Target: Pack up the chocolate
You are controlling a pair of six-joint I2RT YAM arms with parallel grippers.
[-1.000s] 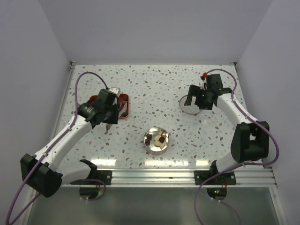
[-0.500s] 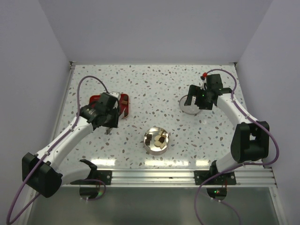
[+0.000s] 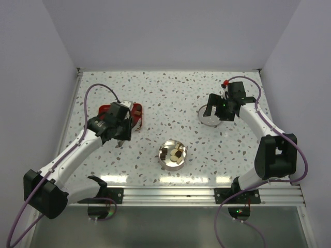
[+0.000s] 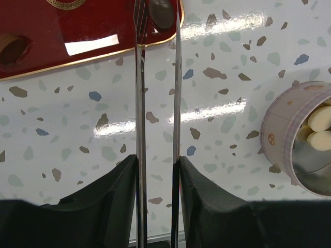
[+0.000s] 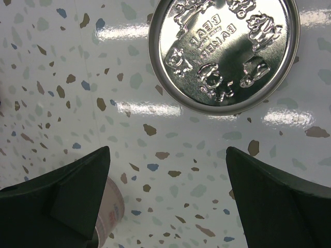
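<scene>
Chocolate location: several pieces lie in the round tin at the centre of the top view. The left wrist view shows cream pieces inside it at the right edge.
Pieces outstanding: one dark piece sits on the red tray at the top of the left wrist view. A brown piece sits in a recess at the upper left.
Left gripper: part open on the tweezers, whose two blades run up the frame with a narrow gap between them.
Tweezer tips: they reach the tray edge either side of the dark piece. Whether they pinch it cannot be told.
Right gripper: fingers spread wide, holding nothing, poised above the lid, which lies flat on the table, embossed face up.
Step in hand (judgement): collecting the dark piece for transfer to the tin.
Handling (judgement): pieces are light, rigid and smooth, so likely to slip or spring from metal tips, and may mark or chip under hard pressure.
Hold point (judgement): across the widest part, on opposite sides and low on the piece, with gentle closure.
Risk (judgement): the glossy tray offers little friction, so a piece may skate away.
</scene>
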